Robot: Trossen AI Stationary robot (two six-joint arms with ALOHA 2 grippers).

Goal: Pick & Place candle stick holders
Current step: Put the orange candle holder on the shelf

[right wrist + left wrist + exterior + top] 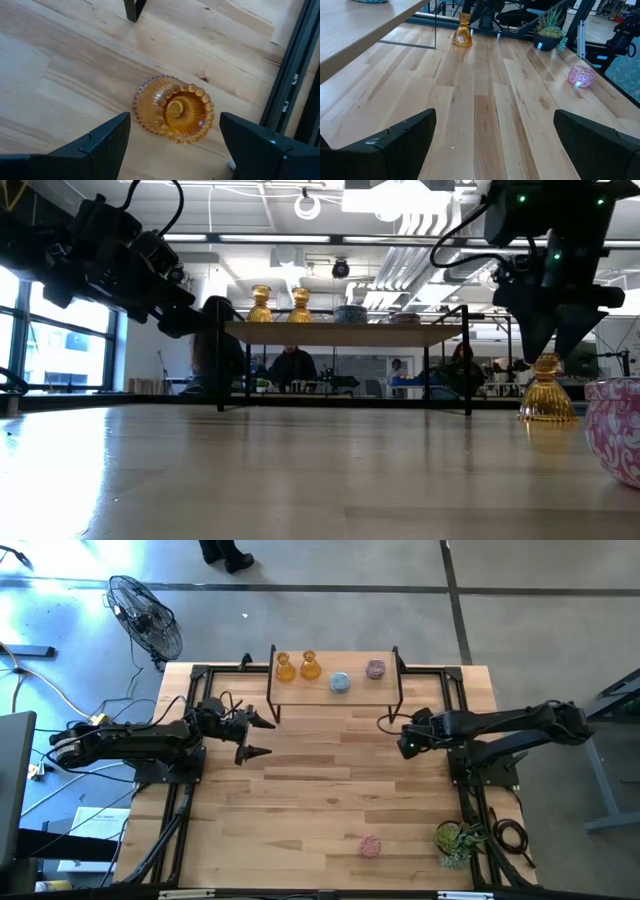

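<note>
An amber candle stick holder (174,111) stands upright on its wide base on the wooden table, near the shelf's right leg. My right gripper (547,345) hangs open just above it, pointing steeply down, a finger off each side and clear of the glass. A pink holder (371,846) sits on the table near the front edge. Two amber holders (285,667) (309,666), a pale blue one (340,683) and a pink one (375,668) stand on the raised shelf. My left gripper (262,737) waits wide open at the left, holding nothing.
The low wooden shelf (330,692) on black legs stands at the table's far middle. A green potted plant (458,838) sits at the near right corner. Black frame rails run along the table's sides. Bare wood lies between the two arms.
</note>
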